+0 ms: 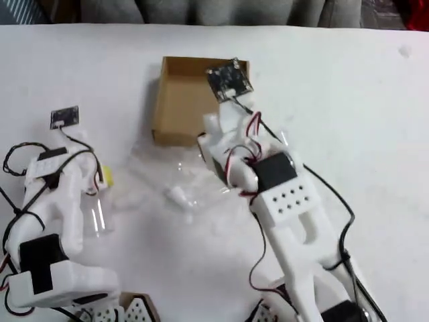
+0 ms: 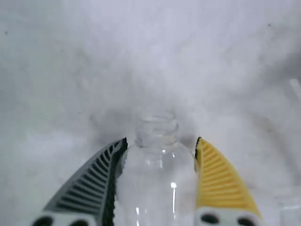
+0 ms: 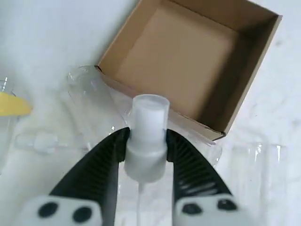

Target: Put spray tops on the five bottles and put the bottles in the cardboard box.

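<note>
A clear plastic bottle (image 2: 160, 179) with a bare threaded neck (image 2: 157, 129) lies between the grey and yellow fingers of my left gripper (image 2: 160, 150), which is shut on its shoulders. In the high view that bottle (image 1: 98, 216) rests on the white table by the left arm's yellow fingertip (image 1: 106, 178). My right gripper (image 3: 146, 141) is shut on a white spray top (image 3: 148, 136), its dip tube hanging toward the camera. The right arm (image 1: 231, 144) hovers at the near edge of the cardboard box (image 1: 181, 100). The open box (image 3: 193, 61) holds nothing.
Several other clear bottles (image 3: 89, 94) lie on the table by the box's near wall, and one more clear bottle (image 3: 254, 174) lies off to the side. A loose spray top (image 1: 177, 196) rests mid-table among them. Cables trail from both arms.
</note>
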### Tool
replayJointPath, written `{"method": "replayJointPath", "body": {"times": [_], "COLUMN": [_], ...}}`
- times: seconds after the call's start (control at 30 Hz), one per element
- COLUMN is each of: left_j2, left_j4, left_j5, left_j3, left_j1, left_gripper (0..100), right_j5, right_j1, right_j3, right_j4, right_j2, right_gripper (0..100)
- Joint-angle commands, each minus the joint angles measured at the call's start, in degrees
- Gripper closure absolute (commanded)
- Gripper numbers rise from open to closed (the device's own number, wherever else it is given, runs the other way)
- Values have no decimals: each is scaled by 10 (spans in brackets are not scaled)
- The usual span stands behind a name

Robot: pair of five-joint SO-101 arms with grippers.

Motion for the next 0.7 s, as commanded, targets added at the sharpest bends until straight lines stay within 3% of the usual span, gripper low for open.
{"method": "replayJointPath", "body": {"times": [0.0,0.33,0.67], "left_j2": [-29,-29,-29], "left_j4": [-8,55,168], "left_j5": [5,9,10], "left_j3": [-25,-112,-223], "left_j1": [9,30,97], "left_gripper": [972,973,973], "right_j5": [-5,-4,-4], "right_j1": [15,60,65], "right_j3": [22,89,91], "right_j4": [-51,-195,-214], "right_j2": [-51,-53,-52], "right_gripper": [982,982,982]}}
